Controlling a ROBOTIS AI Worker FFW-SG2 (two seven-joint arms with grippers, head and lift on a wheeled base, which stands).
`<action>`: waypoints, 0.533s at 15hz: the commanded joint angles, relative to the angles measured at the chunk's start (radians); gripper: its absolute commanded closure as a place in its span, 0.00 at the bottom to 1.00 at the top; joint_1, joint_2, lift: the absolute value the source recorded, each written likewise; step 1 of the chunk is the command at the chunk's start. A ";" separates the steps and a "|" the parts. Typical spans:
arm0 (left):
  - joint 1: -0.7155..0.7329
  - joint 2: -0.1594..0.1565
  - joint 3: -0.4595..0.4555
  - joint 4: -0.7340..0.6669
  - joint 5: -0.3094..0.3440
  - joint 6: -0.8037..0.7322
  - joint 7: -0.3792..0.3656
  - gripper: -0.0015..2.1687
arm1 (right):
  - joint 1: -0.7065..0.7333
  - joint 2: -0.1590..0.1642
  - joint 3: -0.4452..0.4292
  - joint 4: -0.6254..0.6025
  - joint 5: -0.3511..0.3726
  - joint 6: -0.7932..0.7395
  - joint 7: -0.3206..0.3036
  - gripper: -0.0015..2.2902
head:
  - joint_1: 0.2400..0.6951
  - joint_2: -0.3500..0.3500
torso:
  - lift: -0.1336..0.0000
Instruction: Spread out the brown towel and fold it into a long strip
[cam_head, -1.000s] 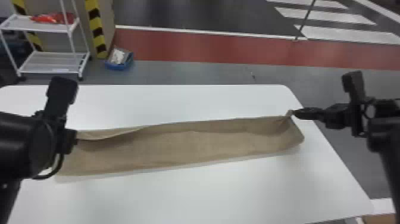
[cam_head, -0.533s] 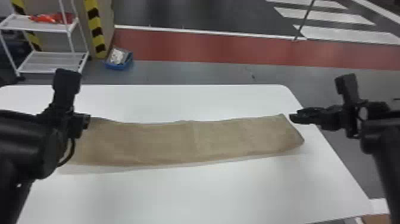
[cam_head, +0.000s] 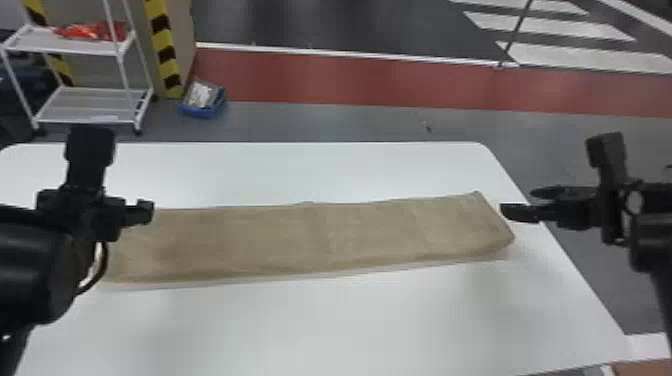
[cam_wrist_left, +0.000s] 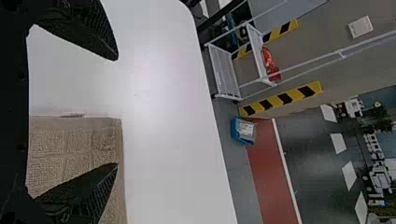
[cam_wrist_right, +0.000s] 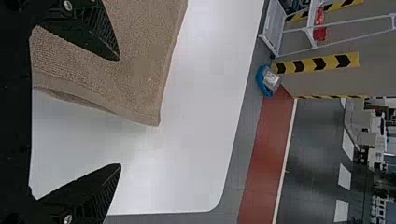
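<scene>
Stretching across mid-frame as a long strip, the brown towel (cam_head: 310, 240) lies on the bench (cam_head: 320, 330), the left pincer (cam_head: 142, 212) and right pincer (cam_head: 519, 202) both wide.

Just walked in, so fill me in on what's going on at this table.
A robot is folding a brown cloth towel, which lies as a long strip across a white, round-cornered table. Its black two-fingered left gripper is open at the towel's left end, and the matching right gripper is open at the right end. Neither grips the cloth at this moment.
</scene>
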 joint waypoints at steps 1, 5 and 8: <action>0.015 0.000 0.005 -0.005 -0.003 0.004 0.002 0.01 | 0.014 -0.007 -0.019 -0.036 -0.015 0.042 0.013 0.02 | 1.00 0.28 | 0.07; 0.040 0.017 0.083 -0.069 0.115 0.025 -0.024 0.04 | 0.017 -0.013 -0.034 -0.045 -0.022 0.063 0.030 0.02 | 1.00 0.27 | 0.07; 0.060 0.037 0.121 -0.094 0.167 0.044 -0.029 0.04 | 0.015 -0.030 -0.032 -0.043 -0.025 0.063 0.033 0.02 | 1.00 0.27 | 0.07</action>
